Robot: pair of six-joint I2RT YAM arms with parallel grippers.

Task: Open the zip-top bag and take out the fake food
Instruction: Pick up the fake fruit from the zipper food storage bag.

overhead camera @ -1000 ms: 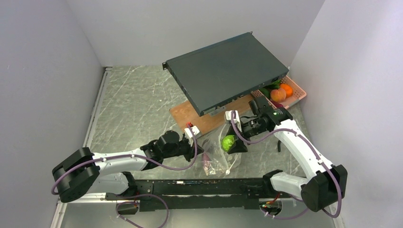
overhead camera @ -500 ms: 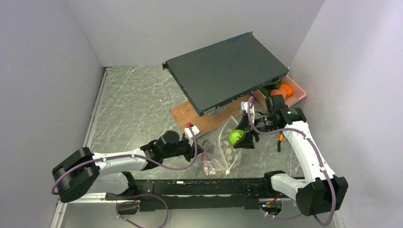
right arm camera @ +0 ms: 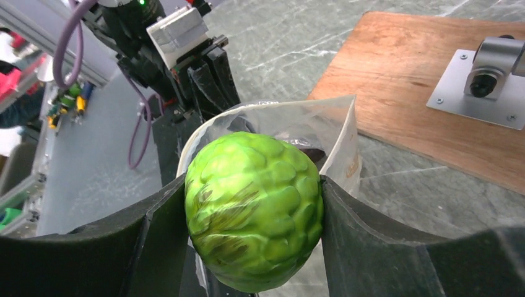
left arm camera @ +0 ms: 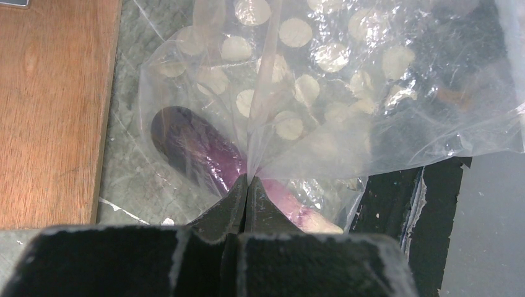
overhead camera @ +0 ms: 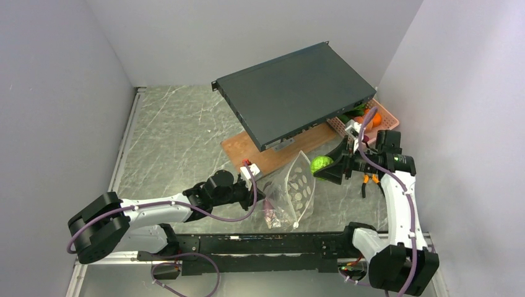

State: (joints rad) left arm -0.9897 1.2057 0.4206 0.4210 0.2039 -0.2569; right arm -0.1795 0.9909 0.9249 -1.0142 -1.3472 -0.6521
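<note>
The clear zip-top bag with pale dots stands open near the front middle of the table. My left gripper is shut on a fold of the zip-top bag. A purple toy vegetable still lies inside it. My right gripper hangs just right of the bag's mouth, shut on a bumpy bright green fake fruit, seen as a green ball in the top view. The bag's open rim shows right behind the fruit.
A dark flat case rests tilted over a wooden board. A pink lattice basket with orange and green toy food sits at the back right. Orange-handled pliers lie under my right arm.
My right gripper has lifted the green fruit out of the bag and carried it to the right and back. The bag now stands taller and emptier. The left arm has not moved.
</note>
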